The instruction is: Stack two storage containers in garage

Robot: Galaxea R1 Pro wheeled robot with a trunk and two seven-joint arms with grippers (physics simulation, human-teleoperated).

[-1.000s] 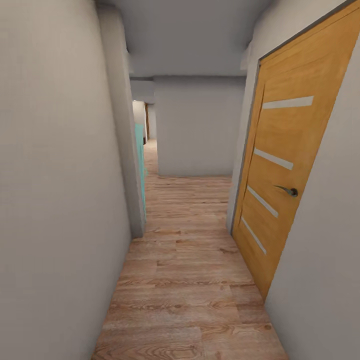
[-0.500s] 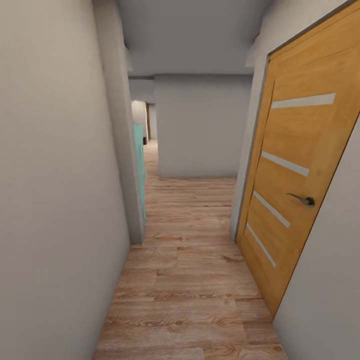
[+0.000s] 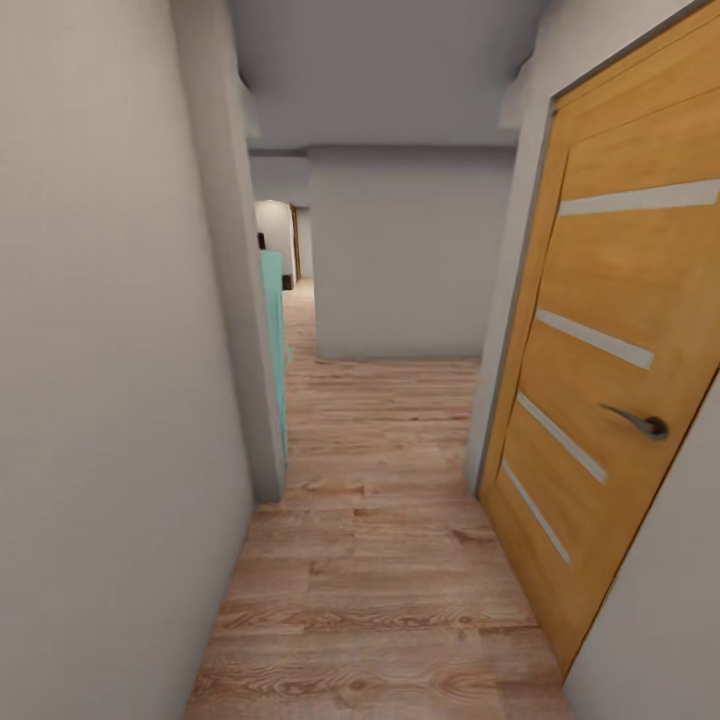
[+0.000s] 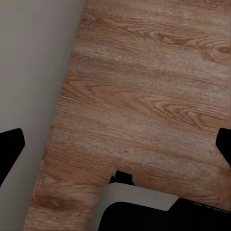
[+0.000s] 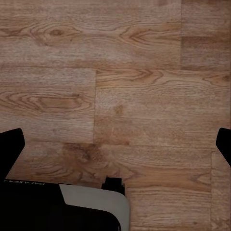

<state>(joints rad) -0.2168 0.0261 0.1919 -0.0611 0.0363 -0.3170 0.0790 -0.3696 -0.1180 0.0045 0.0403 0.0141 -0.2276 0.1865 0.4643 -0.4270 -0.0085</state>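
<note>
The two storage containers are out of view. I am in a narrow corridor with a light wood-plank floor (image 3: 380, 570). In the left wrist view my left gripper (image 4: 115, 144) hangs open over the planks, close to a pale wall (image 4: 33, 57), its black fingertips (image 4: 9, 151) far apart with nothing between them. In the right wrist view my right gripper (image 5: 115, 147) is likewise open and empty above the planks, fingertips (image 5: 10, 147) spread wide.
A shut orange wooden door (image 3: 620, 330) with a metal handle (image 3: 640, 422) lines the right side. A grey wall (image 3: 100, 400) runs along the left, ending at a corner (image 3: 255, 400) with a teal panel (image 3: 273, 330) behind it. A grey wall (image 3: 400, 260) closes the corridor ahead, with an opening at its left (image 3: 285, 250).
The head view has advanced along the corridor: the orange door and the left corner look larger and nearer. Nothing in the scene itself has moved.
</note>
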